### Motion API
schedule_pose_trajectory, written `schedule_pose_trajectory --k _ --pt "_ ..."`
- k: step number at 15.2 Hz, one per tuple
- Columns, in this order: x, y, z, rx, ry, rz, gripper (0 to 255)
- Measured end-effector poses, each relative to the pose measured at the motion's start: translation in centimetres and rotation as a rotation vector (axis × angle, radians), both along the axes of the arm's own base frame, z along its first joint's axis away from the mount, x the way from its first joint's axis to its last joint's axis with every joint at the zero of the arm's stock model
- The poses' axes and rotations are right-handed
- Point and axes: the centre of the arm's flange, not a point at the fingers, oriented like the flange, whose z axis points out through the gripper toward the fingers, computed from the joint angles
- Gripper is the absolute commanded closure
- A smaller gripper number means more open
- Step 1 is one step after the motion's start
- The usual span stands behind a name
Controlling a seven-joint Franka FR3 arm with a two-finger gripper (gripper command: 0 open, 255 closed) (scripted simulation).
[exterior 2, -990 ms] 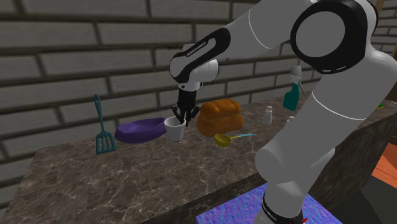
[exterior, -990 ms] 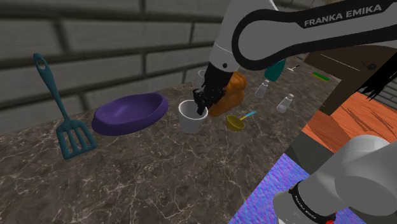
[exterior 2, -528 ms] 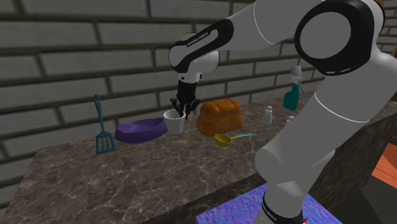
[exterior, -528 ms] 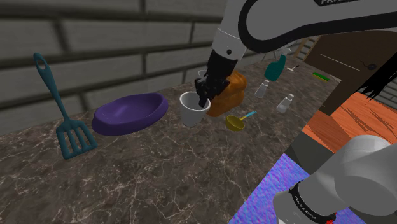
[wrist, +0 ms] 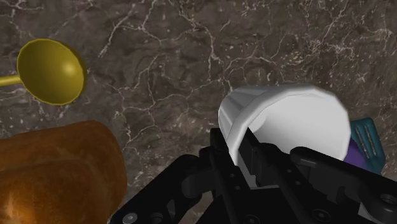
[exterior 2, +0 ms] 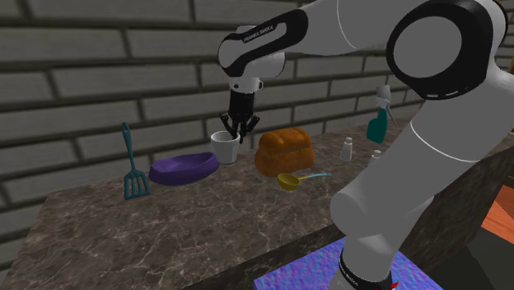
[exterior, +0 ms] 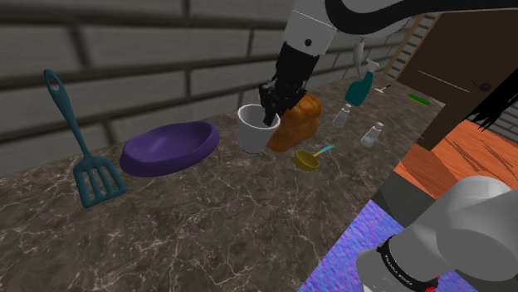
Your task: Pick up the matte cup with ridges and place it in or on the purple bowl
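Note:
The white cup (exterior: pixel 253 133) hangs above the marble counter, between the purple bowl (exterior: pixel 170 148) and the bread loaf. My black gripper (exterior: pixel 270 116) is shut on the cup's rim, one finger inside and one outside. From the second exterior view the cup (exterior 2: pixel 224 148) hangs under the gripper (exterior 2: pixel 237 133), just to the right of the bowl (exterior 2: pixel 181 168) and higher than its rim. In the wrist view the cup (wrist: pixel 286 121) is tilted in the gripper (wrist: pixel 245 149), and a sliver of the bowl (wrist: pixel 355 153) shows behind it.
A brown bread loaf (exterior: pixel 299 123) sits close beside the cup. A yellow scoop (exterior: pixel 309 159) lies in front of the loaf. A teal spatula (exterior: pixel 83 158) lies left of the bowl. Shakers (exterior: pixel 373 133) and a spray bottle (exterior: pixel 360 87) stand at the shoulder view's right. A brick wall runs behind.
The gripper has risen with the cup in its grip, lifting it off the counter. Bowl, loaf and scoop have not moved.

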Motion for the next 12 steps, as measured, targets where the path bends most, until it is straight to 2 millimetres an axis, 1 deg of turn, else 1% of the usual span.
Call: schedule_pose_trajectory --k 4,5,9,10,12 --pt "0.0 0.0 2.0 0.0 0.0 0.0 255" --pt "0.4 0.5 2.5 0.0 0.0 0.0 255" --pt "4.1 3.5 3.1 -0.001 0.0 0.001 255" --pt "5.0 4.2 3.6 -0.001 0.001 0.001 255" --pt "7.0 5.7 3.9 -0.001 0.001 0.001 255"
